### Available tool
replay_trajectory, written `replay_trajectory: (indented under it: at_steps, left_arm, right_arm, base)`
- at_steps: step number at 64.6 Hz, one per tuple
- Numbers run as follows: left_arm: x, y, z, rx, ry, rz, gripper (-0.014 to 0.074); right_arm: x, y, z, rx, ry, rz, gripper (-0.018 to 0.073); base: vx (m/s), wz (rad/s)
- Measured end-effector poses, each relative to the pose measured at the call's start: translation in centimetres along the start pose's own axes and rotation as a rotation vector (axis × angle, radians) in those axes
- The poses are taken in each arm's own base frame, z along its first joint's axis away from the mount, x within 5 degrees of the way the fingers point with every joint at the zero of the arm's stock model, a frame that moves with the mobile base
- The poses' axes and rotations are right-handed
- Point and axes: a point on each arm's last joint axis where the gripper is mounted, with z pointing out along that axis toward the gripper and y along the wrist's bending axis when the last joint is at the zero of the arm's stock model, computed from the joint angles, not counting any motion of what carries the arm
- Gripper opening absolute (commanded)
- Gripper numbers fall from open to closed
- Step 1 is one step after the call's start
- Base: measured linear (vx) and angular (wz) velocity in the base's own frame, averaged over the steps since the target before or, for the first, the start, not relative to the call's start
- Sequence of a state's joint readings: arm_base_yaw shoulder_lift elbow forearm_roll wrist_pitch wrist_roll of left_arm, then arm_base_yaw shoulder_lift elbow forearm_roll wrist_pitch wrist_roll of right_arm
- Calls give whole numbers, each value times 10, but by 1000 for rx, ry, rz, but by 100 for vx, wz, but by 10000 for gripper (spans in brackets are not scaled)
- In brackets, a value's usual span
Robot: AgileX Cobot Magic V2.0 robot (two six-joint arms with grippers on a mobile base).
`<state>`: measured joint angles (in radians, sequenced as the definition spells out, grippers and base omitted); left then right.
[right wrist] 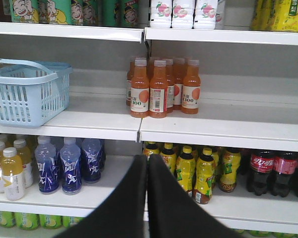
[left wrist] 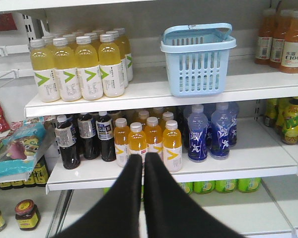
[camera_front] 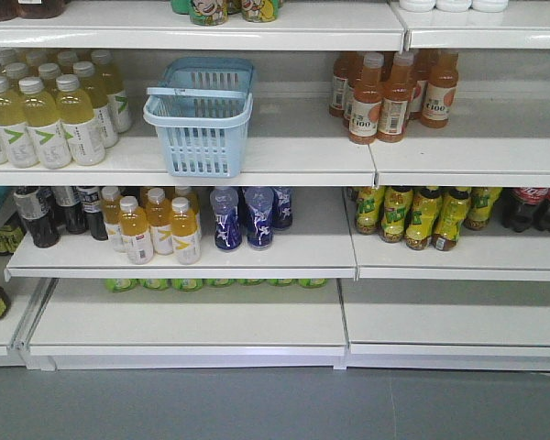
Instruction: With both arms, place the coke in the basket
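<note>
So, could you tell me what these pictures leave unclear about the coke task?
The coke: no slim red bottle can be picked out in any view; dark cola bottles run off the right wrist view's right edge.
The basket floor: hidden by its own walls, every view.
The arms: absent from the front view; only the left fingers and right fingers show, cut off at the bottom edge.

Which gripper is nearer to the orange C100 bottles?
Right, most likely. The right gripper sits almost straight below the orange C100 bottles; from the left gripper they sit far up at the right edge, beyond the basket.
</note>
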<state>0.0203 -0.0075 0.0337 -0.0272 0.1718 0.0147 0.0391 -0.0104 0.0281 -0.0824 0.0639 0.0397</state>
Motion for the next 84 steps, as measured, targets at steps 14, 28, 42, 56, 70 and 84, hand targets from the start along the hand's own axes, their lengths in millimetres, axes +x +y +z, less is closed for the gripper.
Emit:
replay_trajectory:
  at_steps: [14,28,42,56,70,84]
  left_arm:
    - [0,0,0,0,0,0,-6]
    - [0,0,0,0,0,0,-6]
    - [0,0,0,0,0,0,-6]
    - [0,0,0,0,0,0,-6]
    - [0,0,0,0,0,0,-6]
    - [0,0,0,0,0,0,-6]
  right_arm:
    - [0,0,0,0,0,0,-9]
    - [0,0,0,0,0,0,-9]
    - [0,0,0,0,0,0,-9]
    - [0,0,0,0,0,0,-9]
    - [0,0,0,0,0,0,-9]
    - [0,0,0,0,0,0,-9]
  base:
    - [14,1]
    - [14,0]
    - [13,-1]
    - [11,-1]
    - [9,0]
    - [6,0]
